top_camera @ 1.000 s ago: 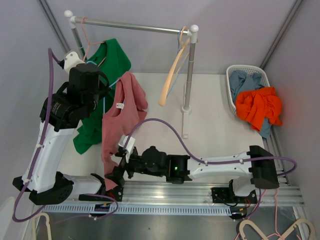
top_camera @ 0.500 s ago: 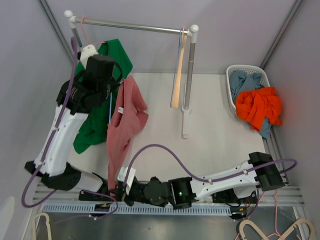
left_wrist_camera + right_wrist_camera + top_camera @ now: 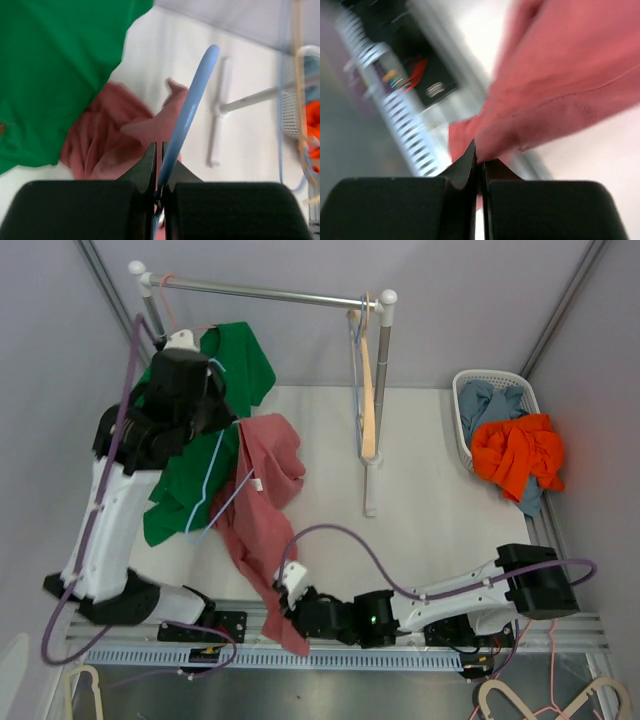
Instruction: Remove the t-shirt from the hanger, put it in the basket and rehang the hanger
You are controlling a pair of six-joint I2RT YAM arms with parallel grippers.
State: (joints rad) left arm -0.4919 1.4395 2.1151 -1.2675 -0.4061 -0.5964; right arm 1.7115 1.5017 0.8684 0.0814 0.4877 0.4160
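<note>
Across the table (image 3: pixel 450 490), the pink t-shirt (image 3: pixel 262 490) lay stretched from far left to the near edge, apparently mid-pull and almost off the blue hanger (image 3: pixel 187 115). The left gripper (image 3: pixel 159 150) was clamped on the hanger, and the right gripper (image 3: pixel 479 155) pinched the hem. The next move likely called for dragging the hem farther until the fabric cleared.
</note>
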